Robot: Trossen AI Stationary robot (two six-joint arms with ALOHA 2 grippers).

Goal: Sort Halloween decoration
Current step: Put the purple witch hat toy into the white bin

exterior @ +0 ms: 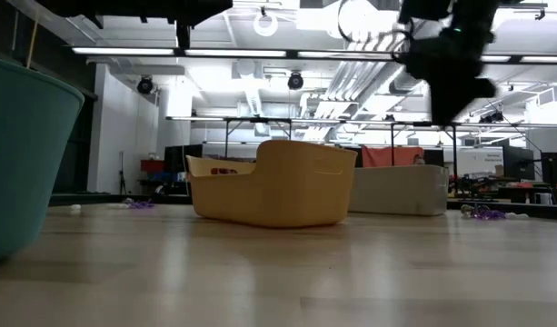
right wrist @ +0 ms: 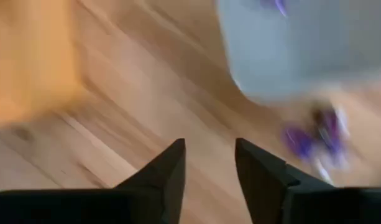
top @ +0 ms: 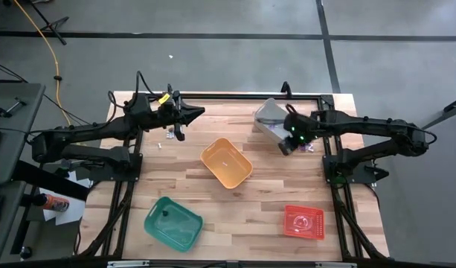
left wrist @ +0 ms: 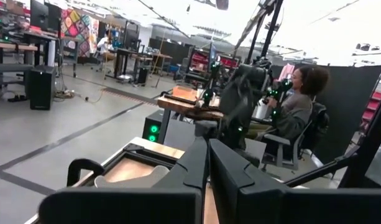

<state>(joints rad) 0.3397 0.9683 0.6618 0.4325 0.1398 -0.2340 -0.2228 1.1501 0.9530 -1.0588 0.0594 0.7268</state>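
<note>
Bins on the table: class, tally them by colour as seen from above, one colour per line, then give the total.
Grey bin: 1
Orange bin: 1
Green bin: 1
Red bin: 1
Total: 4

Table (top: pixel 265 201) is made of pale wood planks, smooth w/ a slight sheen. Orange bin (top: pixel 226 163) and green bin (top: pixel 173 221) look moulded in smooth plastic, semi-matt.
</note>
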